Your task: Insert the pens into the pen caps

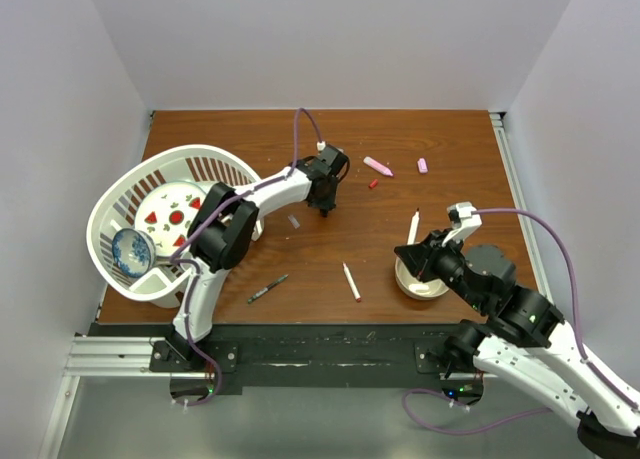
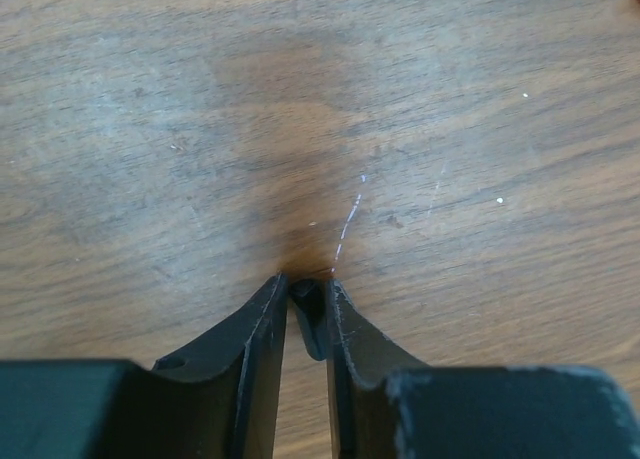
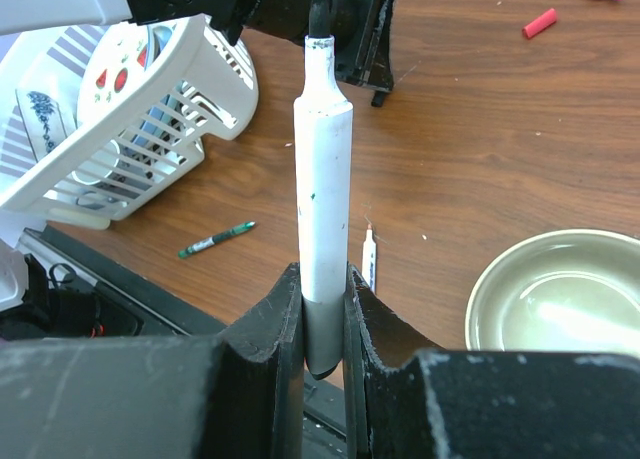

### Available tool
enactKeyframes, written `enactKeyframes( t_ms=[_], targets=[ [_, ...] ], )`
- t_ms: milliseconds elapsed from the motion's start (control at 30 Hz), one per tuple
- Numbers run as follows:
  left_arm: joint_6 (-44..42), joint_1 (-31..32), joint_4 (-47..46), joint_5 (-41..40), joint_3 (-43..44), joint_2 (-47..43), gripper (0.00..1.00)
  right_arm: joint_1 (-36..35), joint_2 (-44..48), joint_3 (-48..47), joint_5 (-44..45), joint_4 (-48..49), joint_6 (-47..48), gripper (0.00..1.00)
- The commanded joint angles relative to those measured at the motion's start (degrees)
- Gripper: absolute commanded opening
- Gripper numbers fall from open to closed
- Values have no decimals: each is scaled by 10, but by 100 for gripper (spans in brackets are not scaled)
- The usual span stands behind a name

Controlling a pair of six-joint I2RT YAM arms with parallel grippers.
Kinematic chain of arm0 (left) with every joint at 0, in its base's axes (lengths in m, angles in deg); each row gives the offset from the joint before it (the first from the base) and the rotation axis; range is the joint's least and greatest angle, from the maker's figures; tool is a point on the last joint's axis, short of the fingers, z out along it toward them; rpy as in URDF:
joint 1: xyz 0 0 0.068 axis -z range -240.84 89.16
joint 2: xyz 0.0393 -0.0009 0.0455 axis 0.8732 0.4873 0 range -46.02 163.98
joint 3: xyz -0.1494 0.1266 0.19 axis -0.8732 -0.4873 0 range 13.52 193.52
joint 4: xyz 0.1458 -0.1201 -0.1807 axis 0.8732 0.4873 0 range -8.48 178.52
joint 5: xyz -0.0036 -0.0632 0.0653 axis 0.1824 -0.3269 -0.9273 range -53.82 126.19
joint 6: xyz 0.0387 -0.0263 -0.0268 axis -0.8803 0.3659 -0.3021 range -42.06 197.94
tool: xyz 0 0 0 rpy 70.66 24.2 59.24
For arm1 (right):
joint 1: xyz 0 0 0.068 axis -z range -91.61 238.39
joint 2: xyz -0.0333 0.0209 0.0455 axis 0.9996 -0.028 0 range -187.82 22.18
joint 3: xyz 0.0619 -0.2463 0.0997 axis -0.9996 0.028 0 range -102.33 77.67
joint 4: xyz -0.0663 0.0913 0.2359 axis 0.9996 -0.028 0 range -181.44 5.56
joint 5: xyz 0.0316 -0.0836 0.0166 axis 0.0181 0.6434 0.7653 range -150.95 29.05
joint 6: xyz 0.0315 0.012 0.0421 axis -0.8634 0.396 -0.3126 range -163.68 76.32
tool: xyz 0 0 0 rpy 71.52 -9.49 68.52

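Where the left arm reaches mid-table, left gripper [image 1: 325,207]: angled down at the wood, fingers drawn close together
Black cap [image 2: 305,301]: between the left fingertips, not yet gripped, right at the table surface; whether it rests on the wood cannot be told
Right gripper [image 3: 322,279]: pressed onto the lower barrel of a white pen [image 3: 322,169]
White pen: held upright, dark tip uppermost and bare
Pale bowl [image 1: 420,282]: seen just beside the right gripper, partly hidden under it from above
Second white pen [image 1: 351,281]: laid flat on the table between the two arms
Dark pen [image 1: 268,288]: laid flat near the front edge, left of the second white pen, apart from it
Pink pen [image 1: 377,166]: laid flat towards the far side
Pale pink cap [image 1: 422,165]: found near the pink pen, to its right, not touching
Red cap [image 1: 373,184]: placed just in front of the pink pen, apart from it
Basket [image 1: 215,167]: white, slatted, at the left; a strawberry-patterned plate [image 1: 172,214] and a blue-patterned bowl [image 1: 132,251] are held inside
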Motion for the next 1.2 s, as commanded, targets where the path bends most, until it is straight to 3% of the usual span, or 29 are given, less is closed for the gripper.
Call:
enactKeyframes(
  t_ms=[0, 467, 533, 633, 1000, 1167],
  targets=[
    [-10, 7, 47, -34, 19, 21, 26, -1, 4, -25, 16, 5, 11, 0],
    [-18, 19, 90, -64, 34, 51, 26, -1, 14, -27, 16, -7, 11, 0],
    [-18, 19, 93, -60, 32, 54, 21, -1, 17, -26, 16, -5, 12, 0],
    [-14, 21, 91, -57, 20, 51, 1, -1, 14, -26, 11, -2, 11, 0],
    [18, 18, -29, 13, -103, -109, 0, -1, -18, 1, -31, 50, 18, 0],
    [57, 19, -127, 141, -183, -244, 0, 0, -36, 25, -106, 107, 39, 0]
  ],
)
